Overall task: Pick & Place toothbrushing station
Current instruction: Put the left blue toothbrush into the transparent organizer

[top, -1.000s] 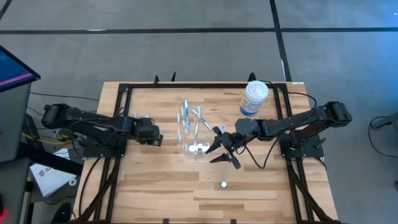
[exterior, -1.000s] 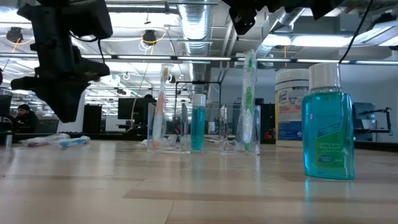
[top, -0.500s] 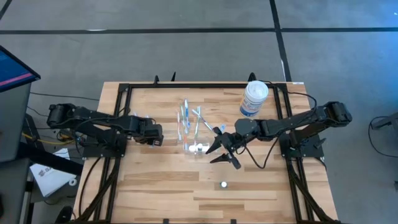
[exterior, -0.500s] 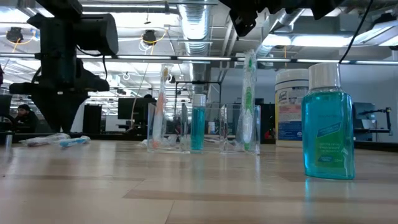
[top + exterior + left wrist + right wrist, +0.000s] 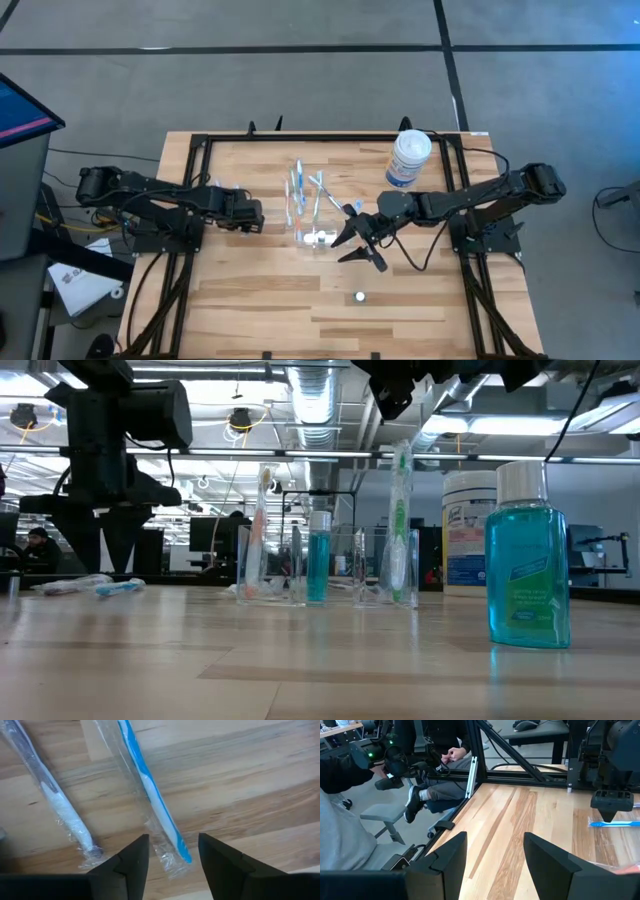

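Two wrapped toothbrushes lie flat on the wooden table at its left: a blue-and-white one (image 5: 150,790) and a white-and-grey one (image 5: 57,802); they also show low on the table (image 5: 95,586). My left gripper (image 5: 172,855) points down over them, open, one finger on each side of the blue one's end. In the table's middle stand a clear cup (image 5: 265,565) with an upright toothbrush, a small clear tube with blue fill (image 5: 318,555), and several more toothbrushes (image 5: 300,195). My right gripper (image 5: 360,243) hangs open beside them.
A teal mouthwash bottle (image 5: 527,565) stands near the front right. The large white tub (image 5: 409,158) stands at the far right. A black frame (image 5: 200,145) rims the table. People sit beyond the table's left side (image 5: 350,785).
My left gripper has opened above the wrapped toothbrushes, its fingers spreading from a shut point into a wide gap. My right arm has kept still.
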Controlling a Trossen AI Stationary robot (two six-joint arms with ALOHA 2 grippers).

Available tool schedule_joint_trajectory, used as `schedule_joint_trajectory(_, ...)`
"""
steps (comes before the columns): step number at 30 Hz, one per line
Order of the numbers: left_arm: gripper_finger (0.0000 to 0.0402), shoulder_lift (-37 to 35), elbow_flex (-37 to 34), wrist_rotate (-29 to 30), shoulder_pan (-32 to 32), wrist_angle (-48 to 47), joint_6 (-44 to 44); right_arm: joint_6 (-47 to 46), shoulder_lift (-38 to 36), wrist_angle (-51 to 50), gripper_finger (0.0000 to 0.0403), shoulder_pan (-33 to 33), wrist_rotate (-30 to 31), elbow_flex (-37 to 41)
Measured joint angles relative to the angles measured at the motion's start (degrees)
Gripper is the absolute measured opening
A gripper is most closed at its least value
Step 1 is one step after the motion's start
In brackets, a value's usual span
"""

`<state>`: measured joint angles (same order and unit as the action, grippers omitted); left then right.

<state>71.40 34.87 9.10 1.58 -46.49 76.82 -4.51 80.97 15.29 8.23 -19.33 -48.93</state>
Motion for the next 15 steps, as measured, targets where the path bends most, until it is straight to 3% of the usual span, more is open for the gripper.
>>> schedule_joint_trajectory(15,0.0152,7.0,0.0,0.2,0.0,3.0,0.2,0.0,0.0,0.0,0.0186,0.0,0.0,0.0)
